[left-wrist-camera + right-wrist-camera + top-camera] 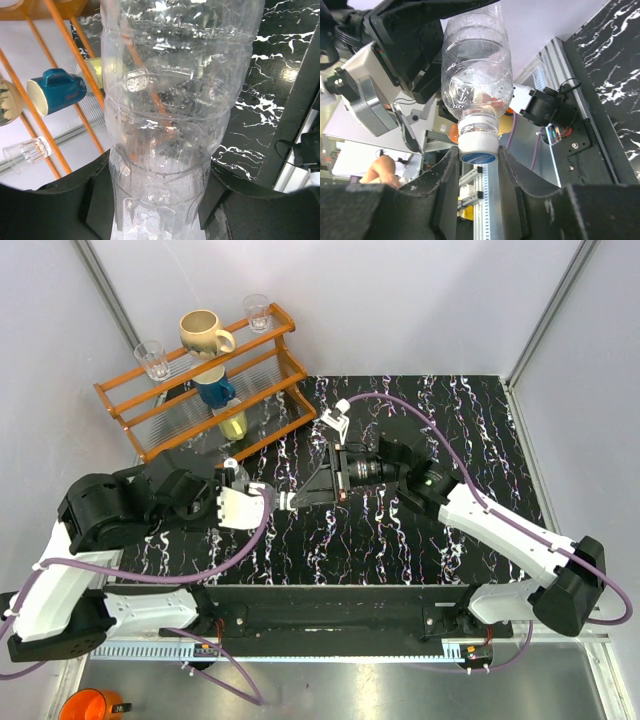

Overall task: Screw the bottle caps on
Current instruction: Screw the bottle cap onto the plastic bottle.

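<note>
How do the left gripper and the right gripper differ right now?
The left gripper clamps the bottle by its ribbed body; the right gripper pinches the white cap. The left gripper's jaws stand wider than the right gripper's. Both hold the same bottle above the table.

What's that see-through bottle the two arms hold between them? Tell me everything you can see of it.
The bottle is clear, colourless plastic with a ribbed body and narrow neck, held in the air lying roughly level. The left tool clamps its body; a white cap with a blue top sits on its neck, gripped by the right tool.
</note>
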